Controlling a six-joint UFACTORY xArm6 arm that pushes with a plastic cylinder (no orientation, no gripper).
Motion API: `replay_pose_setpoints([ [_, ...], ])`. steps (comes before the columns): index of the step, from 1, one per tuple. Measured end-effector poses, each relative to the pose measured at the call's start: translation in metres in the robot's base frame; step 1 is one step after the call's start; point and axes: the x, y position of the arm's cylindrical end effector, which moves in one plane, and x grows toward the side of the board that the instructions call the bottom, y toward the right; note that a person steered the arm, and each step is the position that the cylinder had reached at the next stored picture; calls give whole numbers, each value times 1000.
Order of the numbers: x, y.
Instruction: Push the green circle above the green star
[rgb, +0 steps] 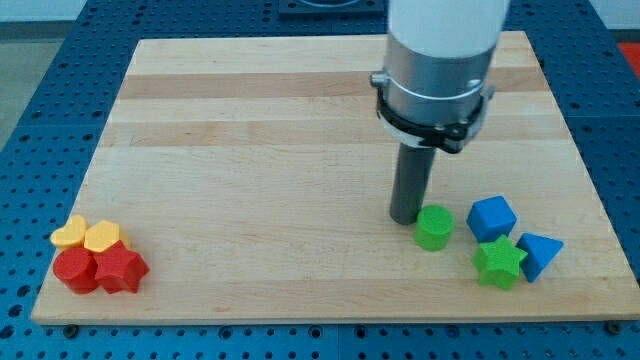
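Green circle (434, 227) sits left of the green star (499, 262), my tip (405, 219) touching its left edge to shove it; no claw exists.

A pale wooden board (250, 150) made of long planks with faint grain fills most of the view. It lies on a blue surface (40, 90) dotted with regular rows of small holes, which shows along the view's left, right and bottom edges. At the view's top a strip of lighter grey floor or wall (200, 15) appears. Light is even and soft, with only slight shadows.
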Motion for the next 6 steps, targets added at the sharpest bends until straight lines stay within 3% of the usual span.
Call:
replay_pose_setpoints([
  [1, 9, 4],
  [3, 45, -71],
  [4, 59, -56],
  [6, 27, 17],
])
